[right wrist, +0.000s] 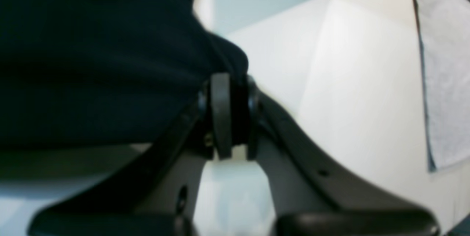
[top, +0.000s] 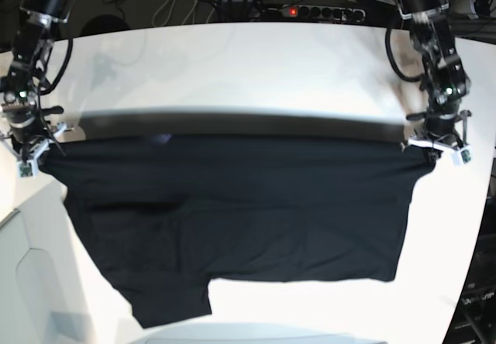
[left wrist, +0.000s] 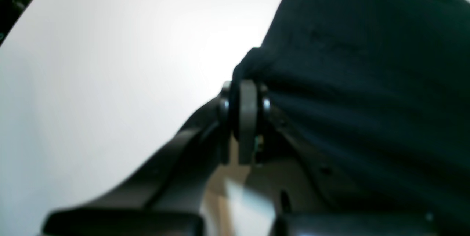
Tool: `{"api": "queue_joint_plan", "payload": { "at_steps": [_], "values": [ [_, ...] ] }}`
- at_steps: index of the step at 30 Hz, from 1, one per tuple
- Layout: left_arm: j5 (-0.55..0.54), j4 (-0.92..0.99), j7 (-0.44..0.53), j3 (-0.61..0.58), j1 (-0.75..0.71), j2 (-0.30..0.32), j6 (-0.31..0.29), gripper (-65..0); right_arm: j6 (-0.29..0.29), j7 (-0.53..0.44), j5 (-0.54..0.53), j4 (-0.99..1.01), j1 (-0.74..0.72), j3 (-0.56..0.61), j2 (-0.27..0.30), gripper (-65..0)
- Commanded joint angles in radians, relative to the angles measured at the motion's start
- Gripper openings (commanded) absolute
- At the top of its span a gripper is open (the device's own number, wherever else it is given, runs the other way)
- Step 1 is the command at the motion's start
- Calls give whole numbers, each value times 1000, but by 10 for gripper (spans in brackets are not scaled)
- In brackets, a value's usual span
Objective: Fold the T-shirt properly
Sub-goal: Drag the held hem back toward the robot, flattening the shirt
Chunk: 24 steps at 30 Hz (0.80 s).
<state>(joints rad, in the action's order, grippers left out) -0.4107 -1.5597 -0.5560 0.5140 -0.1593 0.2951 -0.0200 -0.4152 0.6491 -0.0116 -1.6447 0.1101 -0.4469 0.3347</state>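
The black T-shirt (top: 232, 212) is stretched wide between both grippers and hangs toward the near table edge. No print shows. My left gripper (top: 431, 144) at the right of the base view is shut on a bunched corner of the T-shirt (left wrist: 352, 82), with its fingers (left wrist: 248, 118) pinching cloth in the left wrist view. My right gripper (top: 32, 152) at the left is shut on the other corner of the T-shirt (right wrist: 95, 60), with its fingers (right wrist: 220, 115) closed on cloth in the right wrist view.
The white table (top: 256, 73) lies under and behind the shirt. A power strip (top: 322, 11) and cables lie at the far edge. A pale grey cloth (right wrist: 444, 71) lies at the right of the right wrist view.
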Motion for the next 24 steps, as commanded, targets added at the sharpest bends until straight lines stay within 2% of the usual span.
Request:
{"api": "queue_joint_plan", "payload": {
  "at_steps": [1,6,10,18,24],
  "values": [
    [11,-34,37,28,-16,9,13,-649,16,-18,9,-28,17,-13,24,-650],
    [11,-106,37,105,-139,-41,13,-649,16,-19,9,-98,142,-11,24,-650],
    [11,-133,37,105,-240,-44,13,-649,16,-19,9,-136,222,-11,1,-650],
    [11,-143,37,108,-351,-66,13,-649,16,-19,11,-162,348,-13,-49,-650],
    [11,-180,35,104,-437,-66,13,-649,16,-21,11,-162,392,-74,-75,-650]
  ]
}}
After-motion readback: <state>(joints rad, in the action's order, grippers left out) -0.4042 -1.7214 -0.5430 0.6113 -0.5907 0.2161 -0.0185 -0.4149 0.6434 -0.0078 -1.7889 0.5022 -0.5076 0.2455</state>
